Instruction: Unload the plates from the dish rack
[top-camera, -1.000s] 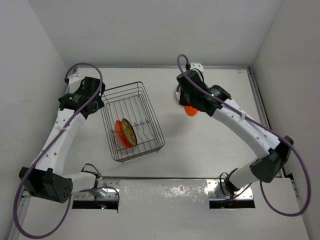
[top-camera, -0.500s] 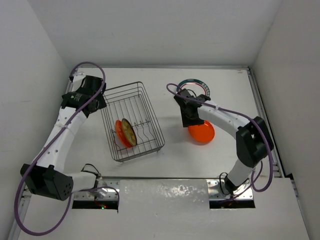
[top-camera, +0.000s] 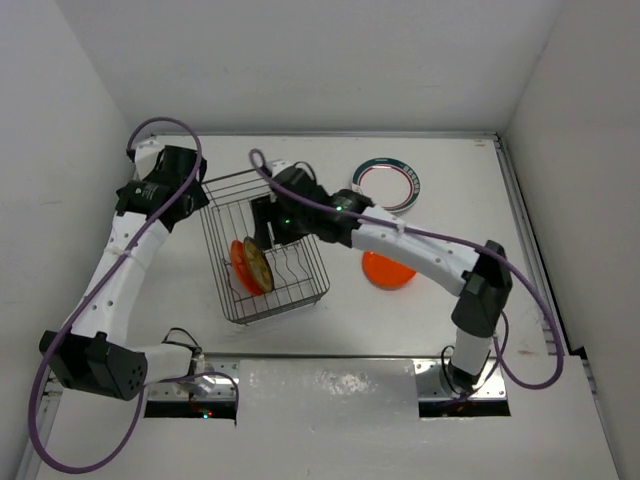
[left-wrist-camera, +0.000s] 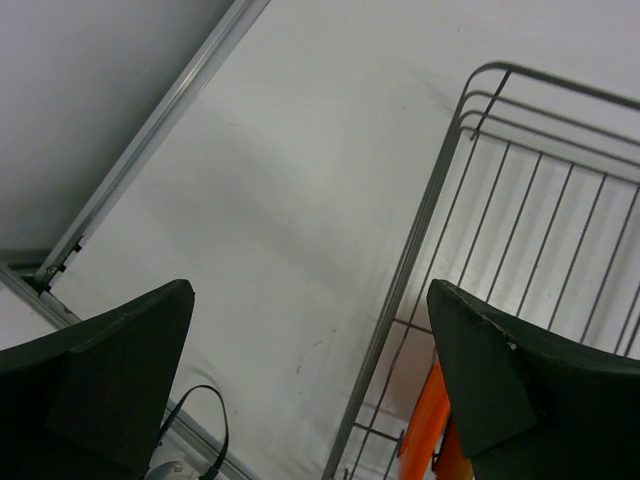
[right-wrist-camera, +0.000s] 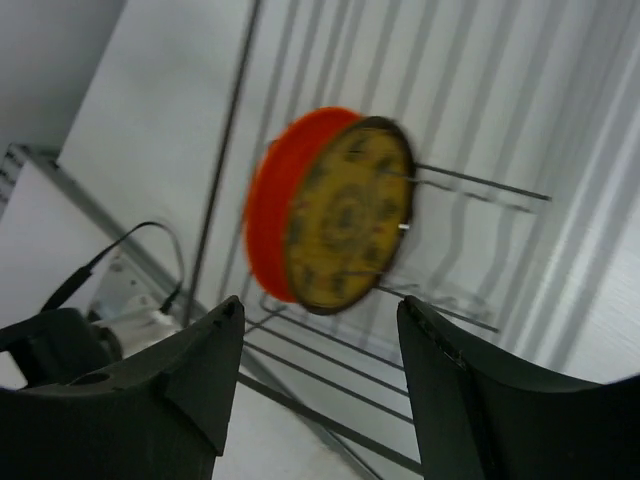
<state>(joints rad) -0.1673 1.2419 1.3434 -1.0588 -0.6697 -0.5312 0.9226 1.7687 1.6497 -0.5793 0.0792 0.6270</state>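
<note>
The right jaws hung released and empty above the dish rack (top-camera: 318, 262). Its two upright plates (right-wrist-camera: 335, 215), orange and yellow-patterned, stood ahead of the gap, untouched. The left jaws, likewise released, hovered over the rack's edge.

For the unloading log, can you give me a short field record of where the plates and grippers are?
in dish rack: upright orange plate, yellow patterned plate beside it
on table: green-rimmed plate, flat orange plate
right gripper: open, empty, above the dish rack
left gripper: open, empty, beside the dish rack's far left corner
</note>
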